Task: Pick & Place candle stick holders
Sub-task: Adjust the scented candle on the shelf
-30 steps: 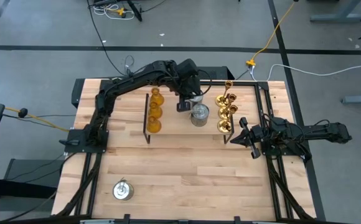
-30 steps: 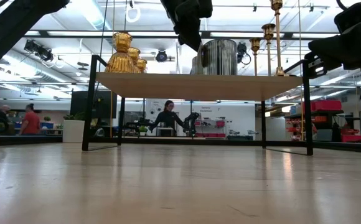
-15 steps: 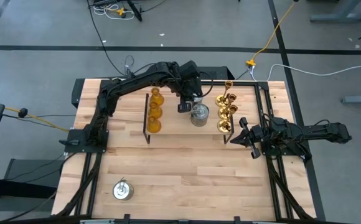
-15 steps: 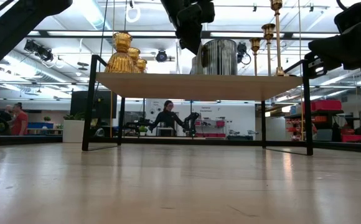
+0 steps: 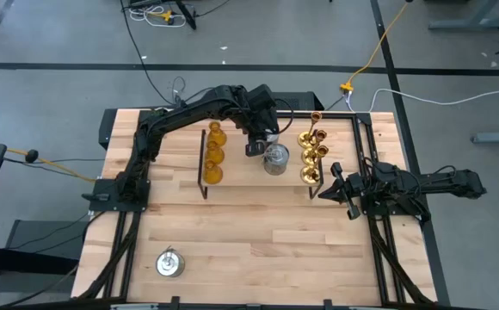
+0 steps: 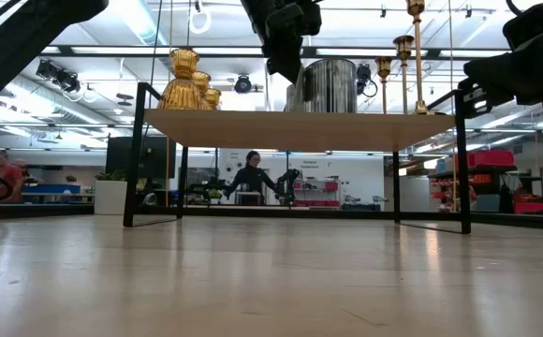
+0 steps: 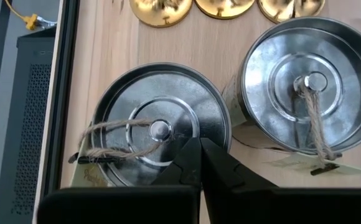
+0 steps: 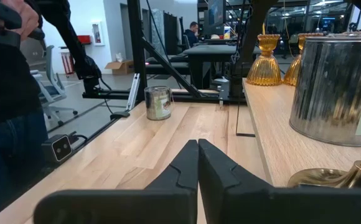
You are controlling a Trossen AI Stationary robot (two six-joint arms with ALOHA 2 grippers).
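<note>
Left claw [image 7: 199,163] clenched, empty, just above the silver holders [image 5: 275,158] on the wooden rack [image 6: 300,129]. Right claw [image 8: 198,163] clenched, empty, beside the rack's gold holders [image 5: 311,155].

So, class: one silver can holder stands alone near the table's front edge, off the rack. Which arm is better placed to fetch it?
Probably the left. The lone silver can holder stands on the left arm's side; the left gripper hovers over the rack, and the right gripper waits beside the rack's right end, farther off.
</note>
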